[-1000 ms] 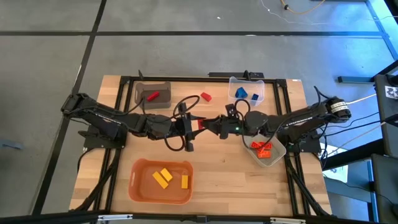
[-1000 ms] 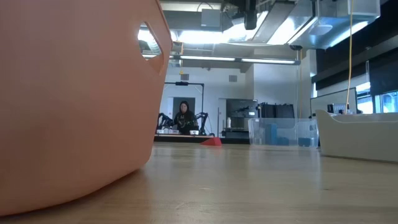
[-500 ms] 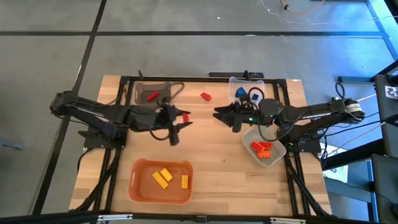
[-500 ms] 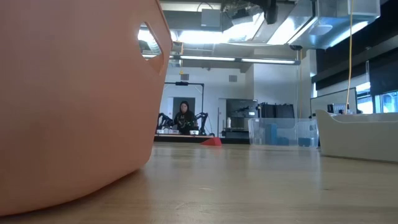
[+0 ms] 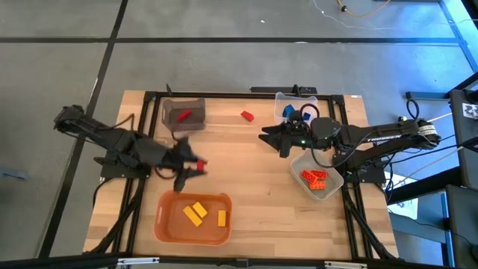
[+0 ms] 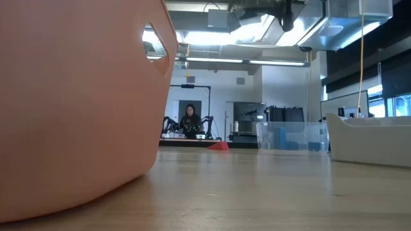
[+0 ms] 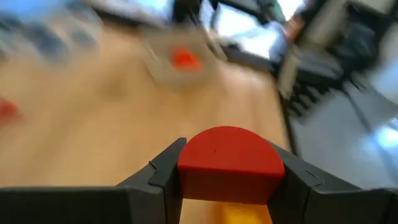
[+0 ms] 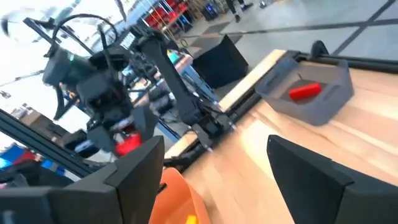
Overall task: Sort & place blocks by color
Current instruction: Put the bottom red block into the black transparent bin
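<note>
Two dark arms hang over the wooden desk (image 5: 261, 187) — the left gripper (image 5: 196, 166) clenched on a red half-round plastic block (image 7: 227, 163) high over the table behind the orange plastic bin (image 5: 168, 224), the right gripper (image 5: 266, 137) released and empty near the clear plastic bin (image 5: 278, 99) — another small red plastic brick (image 5: 247, 116) lies loose between.

We watched the left gripper (image 5: 200, 165) carry the red block (image 5: 197, 164) away from the table's middle, where it had met the right gripper (image 5: 263, 137), and swing back toward the left side, ending high over the table behind the orange bin (image 5: 166, 224). The right gripper let go of that block, its fingers spread apart, and it pulled back toward the clear bin (image 5: 323, 104) holding blue blocks (image 5: 290, 112).
</note>
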Available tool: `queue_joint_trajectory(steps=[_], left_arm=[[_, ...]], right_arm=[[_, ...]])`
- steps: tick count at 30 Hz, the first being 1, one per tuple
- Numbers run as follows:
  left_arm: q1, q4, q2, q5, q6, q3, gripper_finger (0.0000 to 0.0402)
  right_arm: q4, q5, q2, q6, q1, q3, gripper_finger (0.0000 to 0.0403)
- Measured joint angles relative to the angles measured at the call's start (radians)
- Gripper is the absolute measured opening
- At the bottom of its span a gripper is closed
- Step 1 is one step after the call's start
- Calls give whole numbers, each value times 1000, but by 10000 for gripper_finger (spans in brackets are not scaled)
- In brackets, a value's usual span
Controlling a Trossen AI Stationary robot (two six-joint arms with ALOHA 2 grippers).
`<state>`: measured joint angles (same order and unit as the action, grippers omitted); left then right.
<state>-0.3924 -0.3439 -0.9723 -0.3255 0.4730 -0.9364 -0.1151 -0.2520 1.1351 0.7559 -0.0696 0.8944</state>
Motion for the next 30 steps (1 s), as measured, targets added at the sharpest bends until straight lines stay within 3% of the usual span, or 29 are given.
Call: queue_joint_trajectory(steps=[3,9,14,18,22,25,30], left_arm=[[-92,-78,-19,91,140,26,158],[-231,-175,-182,208,288,0,158],[-232,-373,-247,168,310,-65,158],[-143,-538,-203,37,230,-118,158],[27,-622,-110,-39,98,-136,158],[188,-602,-59,-36,-20,-136,158],[410,-557,-9,57,-192,-136,158]], right_arm=[[28,0,0,1,-1,0,283],[51,2,0,-6,-1,0,283],[58,2,0,-7,12,0,283],[87,1,0,-6,25,0,283],[103,1,0,-7,28,0,283],[103,-2,0,-10,27,0,283],[101,-16,0,-6,27,0,283]])
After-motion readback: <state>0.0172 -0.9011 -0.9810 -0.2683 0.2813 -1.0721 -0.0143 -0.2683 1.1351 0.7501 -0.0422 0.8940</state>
